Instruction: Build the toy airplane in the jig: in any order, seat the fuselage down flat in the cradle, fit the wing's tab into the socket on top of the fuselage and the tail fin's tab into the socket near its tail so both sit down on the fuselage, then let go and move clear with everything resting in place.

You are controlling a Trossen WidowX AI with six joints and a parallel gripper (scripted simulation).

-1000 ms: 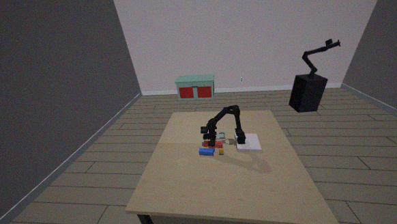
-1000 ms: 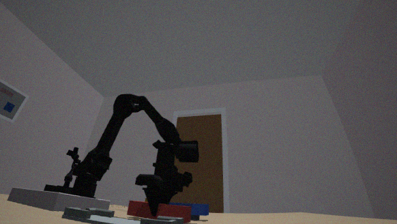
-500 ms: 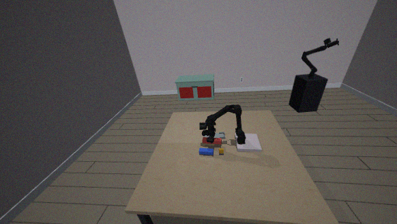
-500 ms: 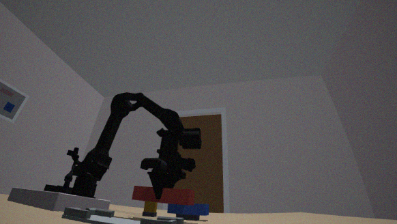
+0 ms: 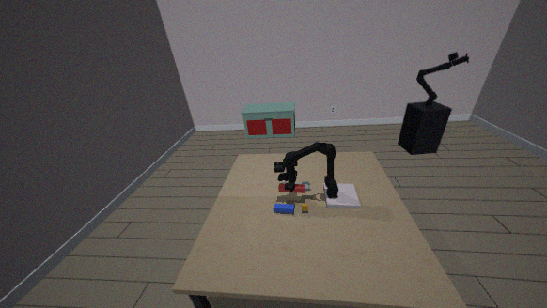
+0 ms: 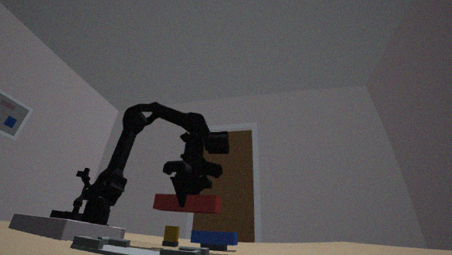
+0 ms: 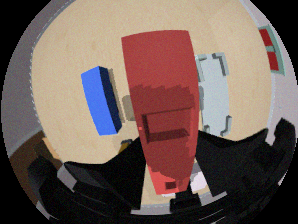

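The red fuselage (image 5: 299,189) (image 6: 206,204) (image 7: 160,65) hangs level above the table, its large socket facing up and its small tail socket at the end near the arm's base. My gripper (image 5: 289,188) (image 6: 184,200) (image 7: 165,133) is shut on its sides around the large socket. The light grey jig (image 6: 87,242) (image 7: 215,95) lies beside and below it, partly hidden in the top view; its cradle is unoccupied. The blue wing (image 5: 284,208) (image 6: 214,237) (image 7: 99,102) lies on the fuselage's other side. The yellow tail fin (image 5: 304,207) (image 6: 171,234) (image 7: 125,146) stands near the wing, mostly hidden in the wrist view.
The arm's base stands on a white slab (image 5: 349,199) (image 6: 35,225) at the right of the parts in the top view. The wooden table (image 5: 301,254) carries everything. A green cabinet (image 5: 269,109) and a second arm on a black pedestal (image 5: 424,129) stand beyond the table.
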